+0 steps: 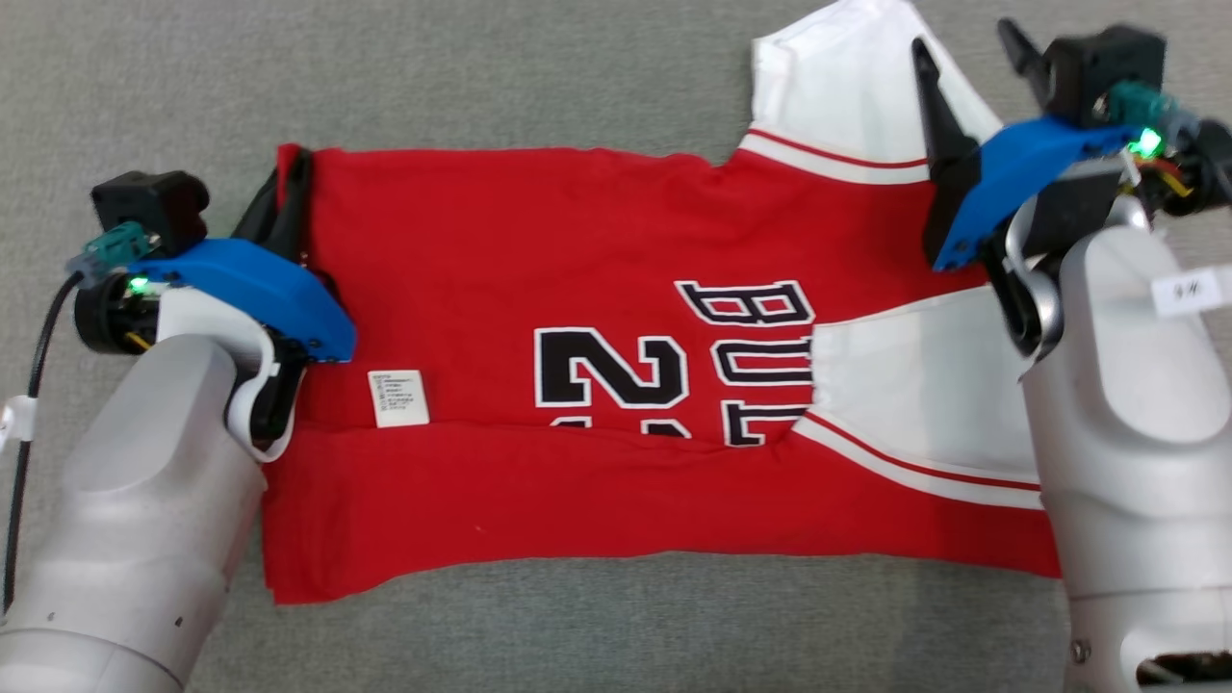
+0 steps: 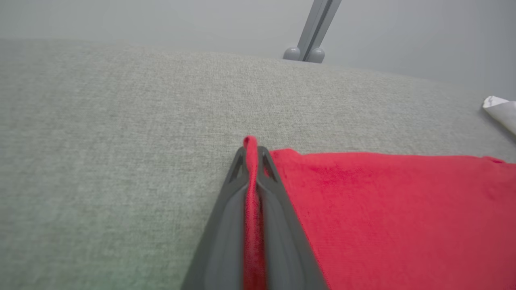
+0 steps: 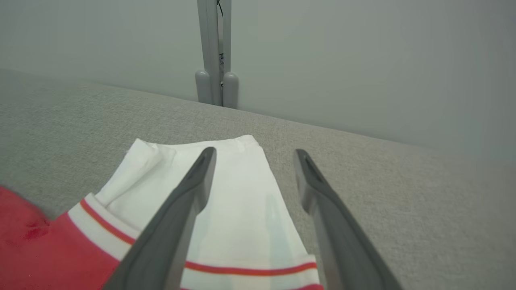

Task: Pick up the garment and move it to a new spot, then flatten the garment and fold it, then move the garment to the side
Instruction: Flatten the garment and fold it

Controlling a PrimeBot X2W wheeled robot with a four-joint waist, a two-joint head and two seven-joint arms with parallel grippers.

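The garment (image 1: 539, 250) is a red jersey with white sleeves and black lettering, spread sideways on the grey cloth surface, its near long edge folded over the middle. My left gripper (image 1: 292, 173) is shut on the garment's far left corner; in the left wrist view a ridge of red fabric (image 2: 250, 189) is pinched between the two fingers (image 2: 227, 209). My right gripper (image 1: 967, 43) stands open over the far white sleeve (image 1: 837, 87). In the right wrist view its fingers straddle the sleeve's (image 3: 238, 193) right edge, with nothing gripped between them.
A white label (image 1: 398, 397) lies on the red fabric near the left arm. A grey post (image 3: 213, 52) stands against the wall behind the surface's far edge. Bare grey cloth (image 1: 481, 67) stretches beyond the garment and along its near side.
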